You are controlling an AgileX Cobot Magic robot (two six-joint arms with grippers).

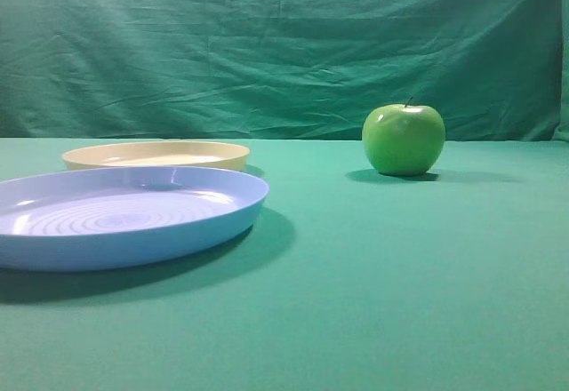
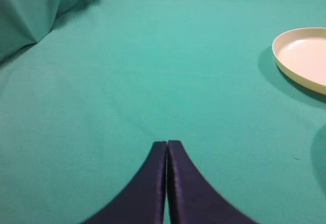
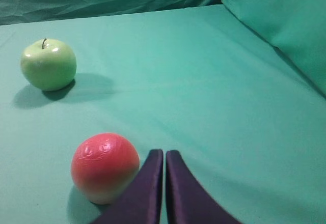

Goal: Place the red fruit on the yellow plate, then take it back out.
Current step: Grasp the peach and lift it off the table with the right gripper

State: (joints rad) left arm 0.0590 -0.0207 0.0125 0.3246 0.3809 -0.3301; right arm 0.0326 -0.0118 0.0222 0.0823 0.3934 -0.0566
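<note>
Ext high view: yellow plate (image 1: 156, 154) sits twd the left back of the green cloth table (image 1: 400, 275), tucked just behind the bigger blue plate (image 1: 124, 215) at the left edge. Green apple (image 1: 404, 139) stands well apart, right of centre. No arms in shot.

Left wrist: left gripper (image 2: 167, 143) w/ fingers pressed together, over bare cloth; yellow plate at the right edge of view.

Right wrist: right gripper (image 3: 164, 152) fingers together, nothing betw them. Red fruit (image 3: 105, 167) on the cloth just beside it, left; apple further back.
</note>
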